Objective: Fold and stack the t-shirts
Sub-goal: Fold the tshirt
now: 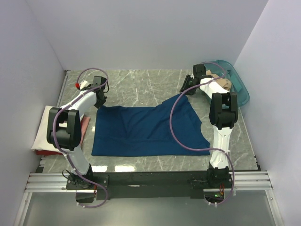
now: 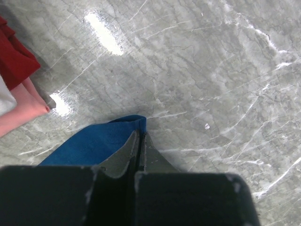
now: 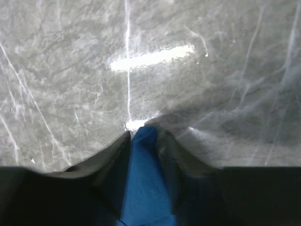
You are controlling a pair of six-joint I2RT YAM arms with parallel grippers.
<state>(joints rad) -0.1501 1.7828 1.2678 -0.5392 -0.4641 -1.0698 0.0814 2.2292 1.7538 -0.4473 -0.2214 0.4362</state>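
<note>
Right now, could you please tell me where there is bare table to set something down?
Free: the table behind the blue shirt, and the narrow strip before it. Crowded: folded pile at left, tub at right.

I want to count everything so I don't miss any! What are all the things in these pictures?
blue t-shirt: one, dark navy blue, spread out in the middle of the table, its far left corner lifted
folded clothes: one pile, white, red and pink, at the table's left edge, partly under the left arm
tub: one, see-through teal, far right corner of the table
tan cloth: one, beige, bunched inside the tub
table: one, grey marble with white veins, under everything
left hand: one, black, pinched shut on the blue t-shirt's far left corner
right hand: one, black, closing on the blue t-shirt's far right corner
</note>
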